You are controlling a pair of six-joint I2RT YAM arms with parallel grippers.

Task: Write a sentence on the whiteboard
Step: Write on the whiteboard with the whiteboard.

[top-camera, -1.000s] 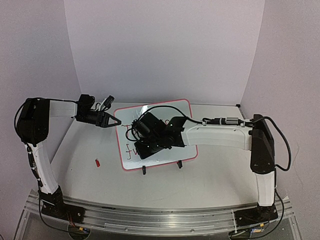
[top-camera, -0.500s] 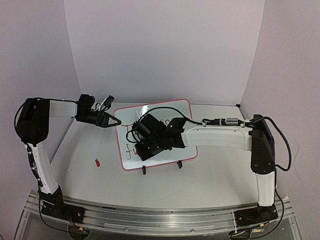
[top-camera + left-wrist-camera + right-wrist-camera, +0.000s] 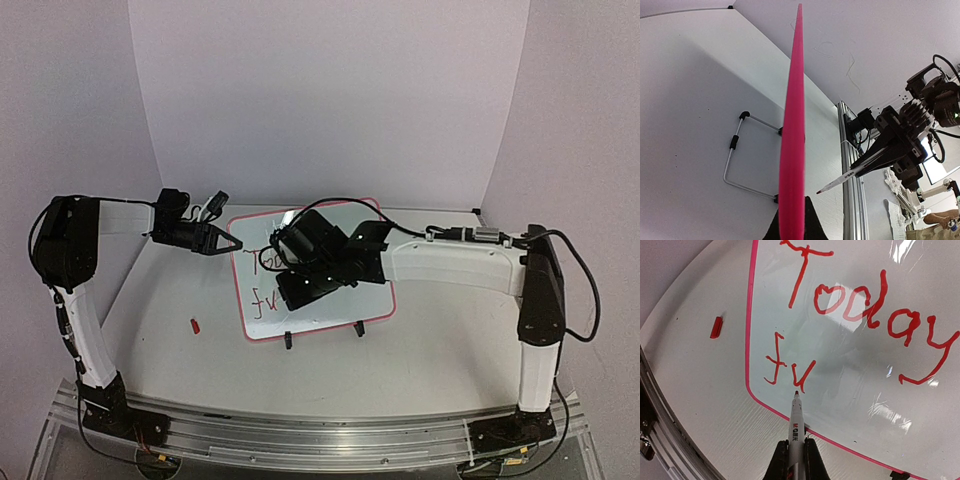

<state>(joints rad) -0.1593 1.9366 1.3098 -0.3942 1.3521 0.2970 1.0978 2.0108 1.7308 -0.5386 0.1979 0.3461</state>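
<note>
Scene: whiteboard (image 3: 250,255) stands propped mid-table (image 3: 430,350) on two black clip feet (image 3: 288,340), with a wire stand (image 3: 737,150) behind it. "Today" runs across the top and "fu" is begun on the 2nd line.
Left gripper (image 3: 232,243): fingers pressed onto the board's pink left edge, pinching the frame to steady it.
Right gripper (image 3: 795,452): fingers clamped round a red marker (image 3: 796,417), nib at the foot of the "u". From the left wrist view it looks just off the surface, but can't be sure.
Risk 1: too much push w/ the nib could rock or skid the board on its feet, esp. if the left pinch slips — strokes would wobble.
Risk 2: the right arm & its black cable (image 3: 335,201) hang over "Today"; a low pass could smear the ink.
Risk 3: the "y" tail of "Today" drops toward the 2nd line, so letters further right may collide w/ it.
Nearby: red cap (image 3: 196,325) lies on the table left of the board, apart from it and away from both arms.
In the way: nothing on the white surface right of "fu" — the writing path looks open.
</note>
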